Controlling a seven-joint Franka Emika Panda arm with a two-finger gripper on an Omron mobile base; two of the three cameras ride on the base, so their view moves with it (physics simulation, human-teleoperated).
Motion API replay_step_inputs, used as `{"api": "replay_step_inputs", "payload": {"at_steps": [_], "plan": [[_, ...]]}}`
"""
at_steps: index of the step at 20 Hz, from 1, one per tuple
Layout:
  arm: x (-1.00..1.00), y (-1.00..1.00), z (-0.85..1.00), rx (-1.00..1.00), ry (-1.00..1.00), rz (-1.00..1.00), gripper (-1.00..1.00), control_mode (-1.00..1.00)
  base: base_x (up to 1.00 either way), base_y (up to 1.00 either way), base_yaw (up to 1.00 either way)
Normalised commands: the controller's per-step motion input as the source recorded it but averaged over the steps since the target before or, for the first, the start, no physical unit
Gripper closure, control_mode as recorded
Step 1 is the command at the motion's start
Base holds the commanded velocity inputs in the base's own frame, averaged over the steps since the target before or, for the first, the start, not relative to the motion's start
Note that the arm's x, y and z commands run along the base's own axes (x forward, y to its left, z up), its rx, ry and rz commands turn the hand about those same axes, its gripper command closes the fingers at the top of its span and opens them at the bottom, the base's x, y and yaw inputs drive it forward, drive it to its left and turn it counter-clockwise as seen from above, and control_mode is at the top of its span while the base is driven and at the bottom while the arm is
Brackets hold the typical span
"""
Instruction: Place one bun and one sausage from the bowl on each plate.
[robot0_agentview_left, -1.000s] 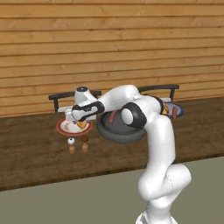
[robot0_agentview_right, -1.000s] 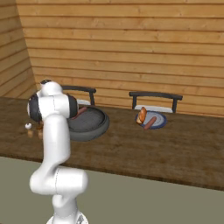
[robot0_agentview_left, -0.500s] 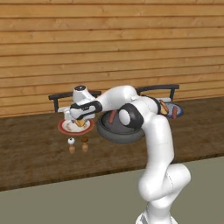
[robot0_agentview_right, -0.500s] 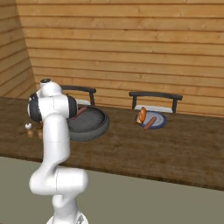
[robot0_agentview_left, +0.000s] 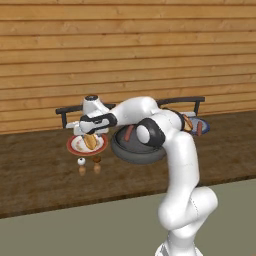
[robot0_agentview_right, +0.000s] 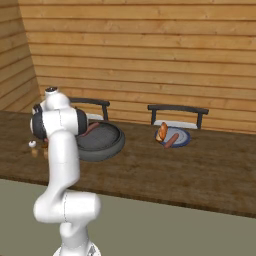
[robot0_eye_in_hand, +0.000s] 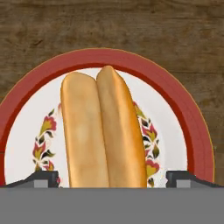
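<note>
On the dark wooden counter (robot0_agentview_left: 40, 170), the dark bowl (robot0_agentview_left: 136, 150) sits centrally with one sausage (robot0_agentview_left: 129, 132) inside. Right of it, the blue plate (robot0_agentview_right: 180, 137) carries a bun and a sausage. Left of the bowl, the red-rimmed plate (robot0_eye_in_hand: 183, 109) holds a bun (robot0_eye_in_hand: 103, 127). Directly above that bun, the gripper (robot0_agentview_left: 90, 134) hovers with fingers spread apart, one fingertip (robot0_eye_in_hand: 43, 177) on each side, gripping nothing.

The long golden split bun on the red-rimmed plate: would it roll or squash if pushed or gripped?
The long golden split bun looks soft, so it probably squashes under grip. Its rounded lobes may rock sideways when pushed. It likely weighs little on the white red-rimmed plate.
</note>
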Motion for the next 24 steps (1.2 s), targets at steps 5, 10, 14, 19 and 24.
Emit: {"api": "replay_step_inputs", "payload": {"at_steps": [5, 10, 14, 19, 24], "plan": [[-0.46, -0.47, 0.40, 0.03, -0.06, -0.03, -1.00, -1.00, 0.00, 0.00, 0.00], [-0.48, -0.92, 0.18, 0.13, -0.11, -0.12, -1.00, -1.00, 0.00, 0.00, 0.00], [-0.23, -0.99, 0.14, 0.15, -0.09, -0.13, -1.00, -1.00, 0.00, 0.00, 0.00], [-0.07, -0.85, 0.10, 0.13, -0.05, -0.13, -1.00, -1.00, 0.00, 0.00, 0.00], [-0.11, -0.49, 0.00, 0.03, 0.00, -0.12, -1.00, -1.00, 0.00, 0.00, 0.00]]}}
